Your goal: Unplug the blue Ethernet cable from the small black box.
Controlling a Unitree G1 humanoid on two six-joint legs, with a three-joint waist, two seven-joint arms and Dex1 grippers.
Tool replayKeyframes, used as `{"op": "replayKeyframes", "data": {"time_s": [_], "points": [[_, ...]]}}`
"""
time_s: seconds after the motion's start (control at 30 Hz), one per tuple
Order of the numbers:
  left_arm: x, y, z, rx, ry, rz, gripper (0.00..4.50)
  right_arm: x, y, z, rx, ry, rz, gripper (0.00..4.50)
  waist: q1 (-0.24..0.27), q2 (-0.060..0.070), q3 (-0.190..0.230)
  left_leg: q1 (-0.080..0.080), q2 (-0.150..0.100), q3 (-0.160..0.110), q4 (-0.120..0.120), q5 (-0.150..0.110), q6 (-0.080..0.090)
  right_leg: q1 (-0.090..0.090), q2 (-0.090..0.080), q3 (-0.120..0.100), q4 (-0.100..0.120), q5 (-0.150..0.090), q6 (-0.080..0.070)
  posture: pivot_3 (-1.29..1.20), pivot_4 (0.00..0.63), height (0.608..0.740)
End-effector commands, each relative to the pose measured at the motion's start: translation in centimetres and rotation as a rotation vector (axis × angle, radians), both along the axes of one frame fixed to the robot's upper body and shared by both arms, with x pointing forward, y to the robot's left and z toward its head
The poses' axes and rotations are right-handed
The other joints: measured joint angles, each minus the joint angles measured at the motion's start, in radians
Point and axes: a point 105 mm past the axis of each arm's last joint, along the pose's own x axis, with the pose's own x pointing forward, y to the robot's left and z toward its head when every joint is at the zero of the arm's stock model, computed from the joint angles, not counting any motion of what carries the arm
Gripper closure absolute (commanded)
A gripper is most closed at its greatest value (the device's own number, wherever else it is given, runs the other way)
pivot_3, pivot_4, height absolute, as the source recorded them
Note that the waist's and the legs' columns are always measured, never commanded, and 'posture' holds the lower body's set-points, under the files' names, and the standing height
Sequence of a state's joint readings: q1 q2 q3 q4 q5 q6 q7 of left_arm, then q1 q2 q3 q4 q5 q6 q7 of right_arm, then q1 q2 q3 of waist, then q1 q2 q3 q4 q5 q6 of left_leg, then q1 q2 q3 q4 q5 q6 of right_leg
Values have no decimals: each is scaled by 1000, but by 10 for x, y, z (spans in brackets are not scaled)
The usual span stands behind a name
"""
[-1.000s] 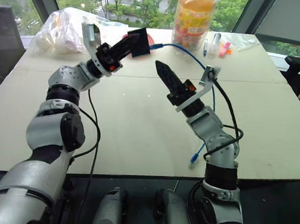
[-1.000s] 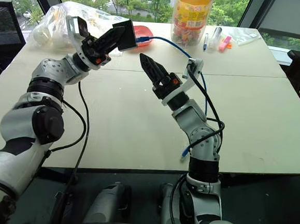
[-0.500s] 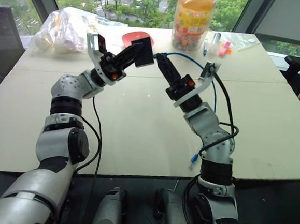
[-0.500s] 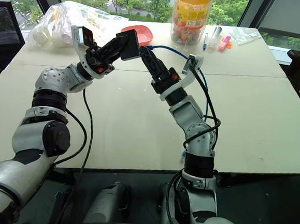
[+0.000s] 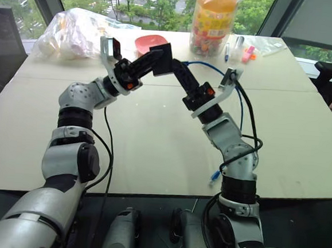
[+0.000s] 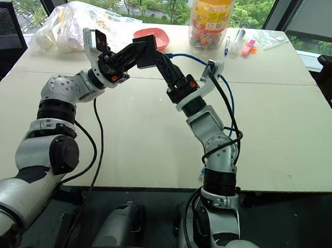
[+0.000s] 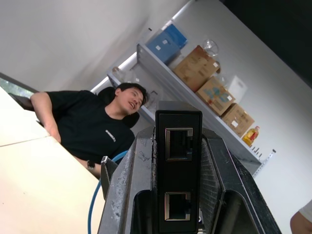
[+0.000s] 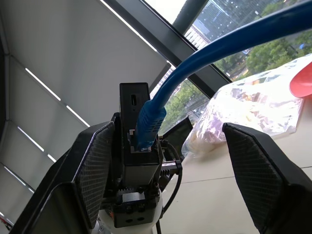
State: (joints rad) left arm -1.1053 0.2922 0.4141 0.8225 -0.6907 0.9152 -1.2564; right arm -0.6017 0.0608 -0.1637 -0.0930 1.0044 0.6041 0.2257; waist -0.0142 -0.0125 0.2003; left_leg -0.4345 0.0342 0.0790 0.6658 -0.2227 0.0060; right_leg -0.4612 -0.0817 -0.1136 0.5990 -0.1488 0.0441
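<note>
left claw (image 5: 154, 59): clamped on the small black box (image 5: 162, 66), held raised above the table (image 5: 153, 134).
small black box: gripped at both flat sides; two ports face the left wrist view, both vacant.
blue ethernet cable (image 8: 204, 63): plug seated in the box's far face; cord arcs over the right arm, its free end lies on the table near its near edge.
right claw (image 8: 165, 161): fingers apart, one either side of the plug, not touching it.
bystander: a person (image 7: 92, 126) seated beyond the table.
</note>
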Motion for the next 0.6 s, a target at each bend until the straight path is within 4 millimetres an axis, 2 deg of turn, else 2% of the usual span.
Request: {"op": "replayKeyframes", "data": {"time_s": [0.03, 0.17, 0.2, 0.47, 0.53, 0.6], "points": [[-4, 2, 11, -31, -47, -5, 4007, -5, 5, 15, 18, -55, 26, 2165, 0, 0, 0, 0, 0, 0, 0, 0, 0, 0, 0, 0, 0, 0, 0, 0, 150, 740], [-4, 3, 11, -32, -47, -1, 4007, -5, 6, 16, 21, -61, 32, 4337, 0, 0, 0, 0, 0, 0, 0, 0, 0, 0, 0, 0, 0, 0, 0, 0, 150, 740], [-4, 3, 11, -31, -47, 0, 4007, -6, 6, 16, 21, -62, 33, 4455, 0, 0, 0, 0, 0, 0, 0, 0, 0, 0, 0, 0, 0, 0, 0, 0, 150, 740], [0, 6, 9, -13, -41, 33, 4007, -5, 8, 14, 13, -54, 38, 4455, 0, 0, 0, 0, 0, 0, 0, 0, 0, 0, 0, 0, 0, 0, 0, 0, 150, 740], [1, 13, 9, -1, -43, 56, 4007, 2, -4, 13, 15, -42, -7, 4455, 0, 0, 0, 0, 0, 0, 0, 0, 0, 0, 0, 0, 0, 0, 0, 0, 150, 740], [2, 27, 10, 13, -44, 92, 4007, 15, -28, 13, 4, -29, -91, 4455, -2, 0, 0, 0, 0, 0, 0, 0, 0, 0, 0, 0, -1, 0, 0, 0, 150, 740]]}}
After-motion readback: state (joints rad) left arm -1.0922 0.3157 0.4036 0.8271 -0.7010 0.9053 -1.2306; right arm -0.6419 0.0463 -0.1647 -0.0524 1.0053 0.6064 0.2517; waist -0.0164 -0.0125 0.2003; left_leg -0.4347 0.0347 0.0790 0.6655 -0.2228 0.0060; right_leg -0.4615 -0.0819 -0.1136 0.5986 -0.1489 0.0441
